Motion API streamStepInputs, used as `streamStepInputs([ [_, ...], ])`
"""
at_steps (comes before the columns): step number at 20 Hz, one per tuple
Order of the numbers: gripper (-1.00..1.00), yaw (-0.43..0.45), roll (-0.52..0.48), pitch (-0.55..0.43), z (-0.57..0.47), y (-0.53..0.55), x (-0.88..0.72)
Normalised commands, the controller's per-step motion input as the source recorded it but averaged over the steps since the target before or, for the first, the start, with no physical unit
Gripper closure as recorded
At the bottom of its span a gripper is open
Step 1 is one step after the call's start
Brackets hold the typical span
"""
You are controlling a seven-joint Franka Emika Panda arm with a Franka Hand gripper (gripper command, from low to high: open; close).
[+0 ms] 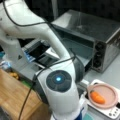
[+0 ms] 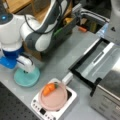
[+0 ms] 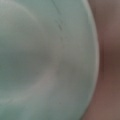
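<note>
Wrist view is filled w/ the teal plate [image 3: 47, 60], very close, so the cam sits just above it. Plate [image 2: 27, 77] lies flat on the gray table [image 2: 62, 57] at a front view's lower left, gripper [image 2: 25, 65] right above it; can't tell if it touches, how far the jaws stand apart or if they have the rim. Just beside, towards a front view's right: pink plate [image 2: 53, 98] w/ a carrot [image 2: 48, 89] on a white scale [image 2: 71, 101]. Oven [image 2: 100, 67] w/ door down, well apart. Risks, as I judge: going down too far could grind fingers into the plate; a shallow rim grip could slip; a sideways swing could knock the scale & roll the carrot off.
</note>
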Motion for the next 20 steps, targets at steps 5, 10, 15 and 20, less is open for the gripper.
streamStepInputs([
  [5, -1.00, -0.122, -0.041, 0.002, -0.05, -0.01, 0.10],
  [10, -1.00, -0.080, -0.070, -0.009, -0.07, 0.00, 0.08],
  [15, -1.00, -0.062, -0.090, -0.040, -0.09, -0.02, 0.08],
  [20, -1.00, -0.058, -0.095, -0.040, -0.10, -0.03, 0.05],
])
